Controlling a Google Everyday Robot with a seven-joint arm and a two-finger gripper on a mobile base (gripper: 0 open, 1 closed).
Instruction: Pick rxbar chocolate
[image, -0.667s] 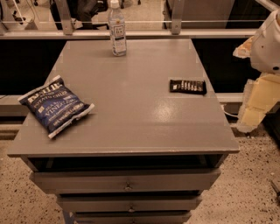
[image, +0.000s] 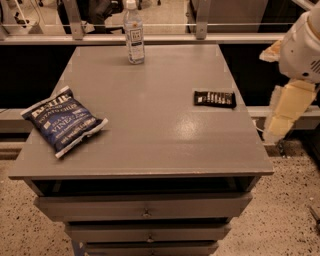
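We see the main risk in the bar's shape and place. The rxbar chocolate (image: 214, 99) is flat and thin, and it lies flush on the bench (image: 150, 145) close to the 3 o'clock edge. A descent that stops short would likely close on air above the wrapper, and one that goes too deep would jam into the bench top. A sideways nudge could slide the slick-looking wrapper, and with so little bench on that side it might go over the edge.

The tool (image: 286, 112) hangs off the bench, beyond that same edge and well above it. We judge it is already high enough to clear the rim as it comes in. The tool is fully open, and it has hold of nothing that we can see.

The bar lies at about 9 o'clock from the tool, well apart, with its long side running 9 to 3. The chip bag (image: 62, 121) at the bench's 8 o'clock and the water bottle (image: 134, 34) at 12 are far from that path.
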